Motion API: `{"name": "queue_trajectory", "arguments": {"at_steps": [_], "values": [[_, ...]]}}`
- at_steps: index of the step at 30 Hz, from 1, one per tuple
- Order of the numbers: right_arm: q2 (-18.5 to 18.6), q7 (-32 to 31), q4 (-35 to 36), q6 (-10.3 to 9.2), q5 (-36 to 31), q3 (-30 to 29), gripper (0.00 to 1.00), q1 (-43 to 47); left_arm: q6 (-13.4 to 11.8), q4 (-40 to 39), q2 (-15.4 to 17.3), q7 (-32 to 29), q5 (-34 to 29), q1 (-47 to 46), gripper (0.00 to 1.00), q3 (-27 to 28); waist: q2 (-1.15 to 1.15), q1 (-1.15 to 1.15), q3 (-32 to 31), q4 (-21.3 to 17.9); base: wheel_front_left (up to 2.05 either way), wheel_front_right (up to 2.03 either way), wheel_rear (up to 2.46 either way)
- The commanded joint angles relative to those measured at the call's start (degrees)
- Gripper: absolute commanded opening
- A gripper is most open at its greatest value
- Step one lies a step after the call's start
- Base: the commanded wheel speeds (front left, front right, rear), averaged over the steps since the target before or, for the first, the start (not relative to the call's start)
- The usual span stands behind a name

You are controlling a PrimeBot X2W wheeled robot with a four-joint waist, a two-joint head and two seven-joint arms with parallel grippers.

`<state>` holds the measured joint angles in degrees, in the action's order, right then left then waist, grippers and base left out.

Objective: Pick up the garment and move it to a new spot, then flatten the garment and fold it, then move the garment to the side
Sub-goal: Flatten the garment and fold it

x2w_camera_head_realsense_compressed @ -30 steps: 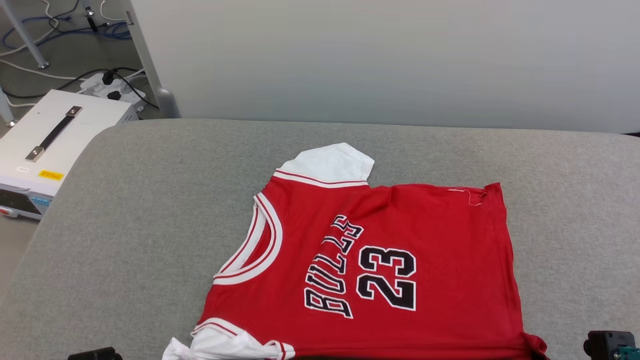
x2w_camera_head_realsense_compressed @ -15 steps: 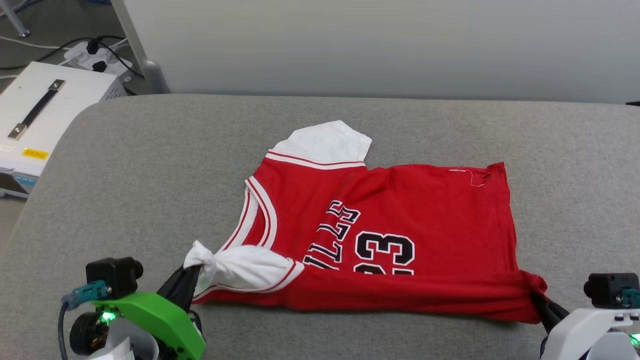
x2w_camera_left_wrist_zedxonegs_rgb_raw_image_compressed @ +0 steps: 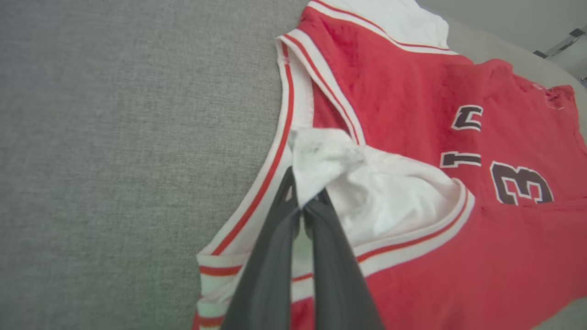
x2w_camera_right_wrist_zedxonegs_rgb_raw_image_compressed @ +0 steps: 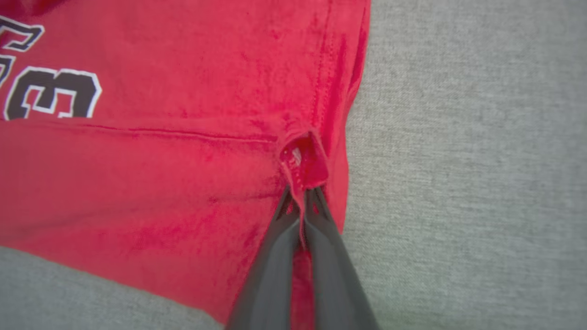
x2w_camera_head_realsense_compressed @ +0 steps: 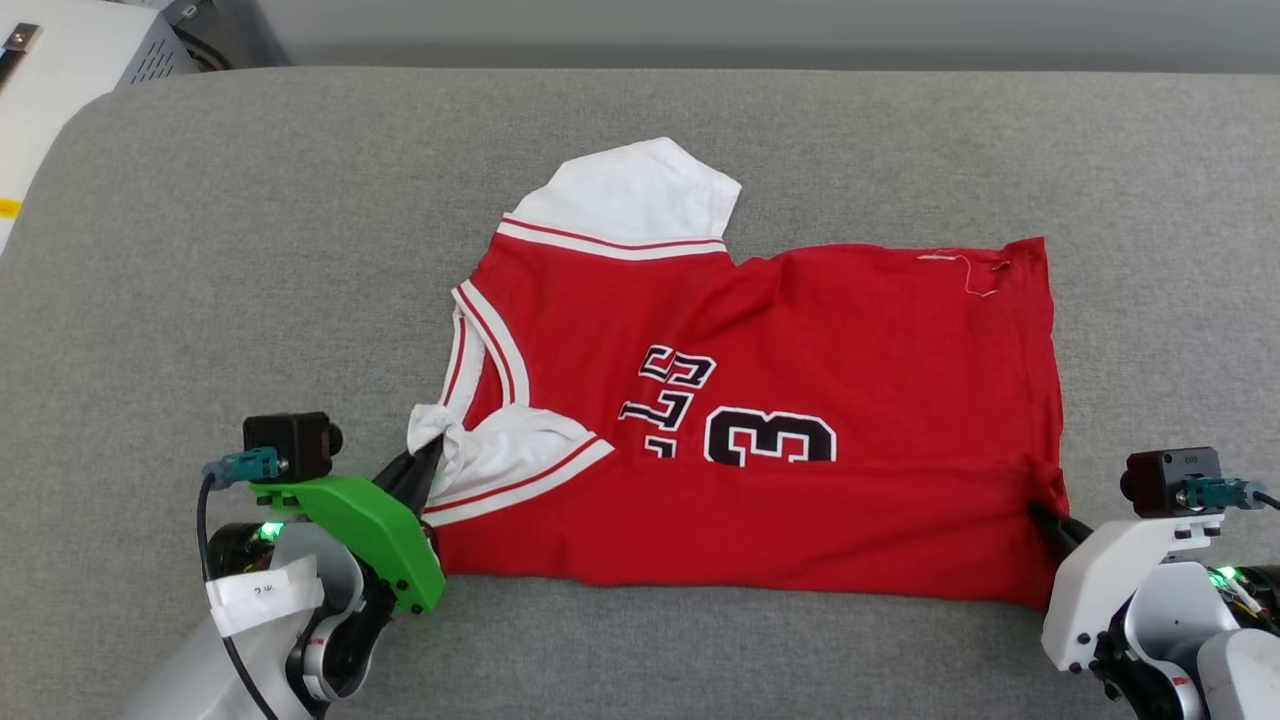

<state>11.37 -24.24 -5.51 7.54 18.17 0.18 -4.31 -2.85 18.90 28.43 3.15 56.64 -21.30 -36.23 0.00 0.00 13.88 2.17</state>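
As both hands grip cloth, this looks like the middle of the fold. The left hand (x2w_camera_head_realsense_compressed: 425, 465) is pinched tight on the white near sleeve (x2w_camera_left_wrist_zedxonegs_rgb_raw_image_compressed: 367, 183), which bunches right at its fingertips. The right hand (x2w_camera_head_realsense_compressed: 1045, 515) is clamped on the red hem corner (x2w_camera_right_wrist_zedxonegs_rgb_raw_image_compressed: 305, 160), a small tuft poking out past its tips.

The garment (x2w_camera_head_realsense_compressed: 800, 330) lies on the grey counter (x2w_camera_head_realsense_compressed: 250, 250), stretched between the two hands and spreading away ahead of them. Its long axis runs hand to hand, collar at the left hand's end and hem at the right hand's. The held edge is doubled over onto the chest, covering the lower part of the numerals (x2w_camera_head_realsense_compressed: 770, 440), and the crease lies just behind the fingers on the robot's side.

The far edge, with the far sleeve (x2w_camera_head_realsense_compressed: 630, 195) lying flat, sits well ahead of both sets of fingertips. My read is that the next move is to let go of the cloth where it lies, both hands together. The left hand is a little closer to the far edge, so the fold may be a little skewed.
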Motion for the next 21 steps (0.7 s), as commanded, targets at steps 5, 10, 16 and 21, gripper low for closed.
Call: {"name": "queue_trajectory", "arguments": {"at_steps": [5, 10, 16, 21], "values": [[-0.33, 2.73, -4.75, -0.05, -0.36, 0.88, 0.32, -2.32, 3.16, 6.62, -2.05, -1.25, 0.77, -2.9, 0.0, -1.5, 0.0, 0.0, 0.05, -0.35, 0.0, 0.0, 0.0], [-0.55, 7.38, -6.45, -0.05, 0.68, 1.99, 1.0, -2.14, 4.12, 10.55, -3.09, 0.26, 0.67, -3.58, 1.0, -1.54, 0.0, 0.0, -2.18, -0.39, 0.0, 0.0, 0.0], [-1.74, 18.22, -5.3, -0.05, -0.84, 1.25, 1.0, -0.08, 2.79, 12.04, -1.97, 3.21, 0.1, -2.99, 1.0, -0.33, 0.0, 0.0, -6.3, -0.43, 0.0, 0.0, 0.0], [-3.8, 23.13, -3.22, -0.05, -3.11, -0.58, 1.0, 2.28, 1.71, 9.94, 1.31, 2.69, -0.42, -2.25, 1.0, 0.19, 0.0, 0.0, -8.61, -0.79, 0.0, 0.0, 0.0]]}}
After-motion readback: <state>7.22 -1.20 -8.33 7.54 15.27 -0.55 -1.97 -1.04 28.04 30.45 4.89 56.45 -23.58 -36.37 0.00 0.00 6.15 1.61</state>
